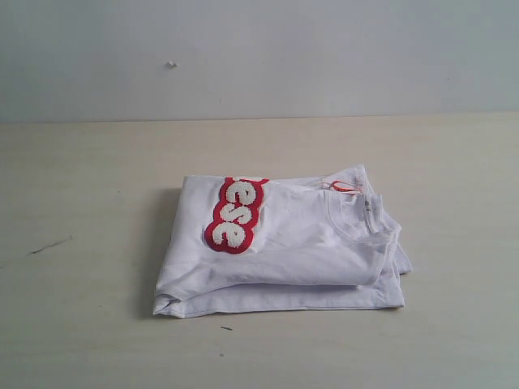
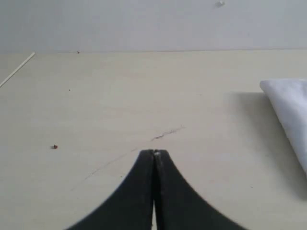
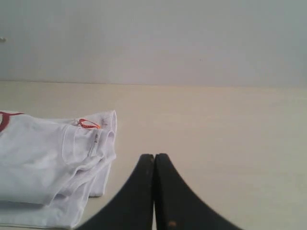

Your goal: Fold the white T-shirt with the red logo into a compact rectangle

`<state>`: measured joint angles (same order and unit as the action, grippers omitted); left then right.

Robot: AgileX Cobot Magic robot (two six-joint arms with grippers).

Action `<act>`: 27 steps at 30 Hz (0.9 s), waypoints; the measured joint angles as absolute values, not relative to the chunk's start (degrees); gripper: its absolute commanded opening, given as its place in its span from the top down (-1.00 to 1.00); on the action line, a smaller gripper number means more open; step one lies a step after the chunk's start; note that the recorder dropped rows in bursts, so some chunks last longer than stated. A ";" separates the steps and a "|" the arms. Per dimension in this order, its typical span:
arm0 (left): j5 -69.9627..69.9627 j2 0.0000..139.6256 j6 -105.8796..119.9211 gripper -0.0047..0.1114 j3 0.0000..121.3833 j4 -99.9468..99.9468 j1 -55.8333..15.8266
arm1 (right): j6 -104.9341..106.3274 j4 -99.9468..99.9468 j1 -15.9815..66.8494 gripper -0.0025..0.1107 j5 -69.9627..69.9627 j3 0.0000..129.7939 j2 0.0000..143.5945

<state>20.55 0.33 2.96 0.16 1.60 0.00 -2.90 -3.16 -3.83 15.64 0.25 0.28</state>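
White T-shirt (image 1: pixel 284 251) lies folded on scratched table (image 1: pixel 81 324).

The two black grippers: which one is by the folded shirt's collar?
The right gripper: its camera shows the collar and orange tag of the shirt, while the left gripper sees only a plain white edge.

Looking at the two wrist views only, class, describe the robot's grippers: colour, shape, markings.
The left gripper and right gripper look alike: two smooth matte black fingers each, wide at the base, curving in to narrow tips. No cables or markings show. The arms themselves are out of view.
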 measured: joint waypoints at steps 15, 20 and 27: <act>20.55 0.33 2.96 0.92 0.16 1.60 0.00 | -2.15 -3.16 -3.83 0.96 15.78 0.25 0.28; 20.55 0.33 2.96 0.92 0.16 1.60 0.00 | -2.15 -3.16 -3.83 0.96 15.80 0.25 0.28; 20.55 0.33 2.96 0.92 0.16 1.60 0.00 | -2.15 -3.16 -3.83 0.96 15.80 0.25 0.28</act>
<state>20.55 0.33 2.96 0.16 1.60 0.00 -2.15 -3.16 -3.83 15.80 0.25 0.28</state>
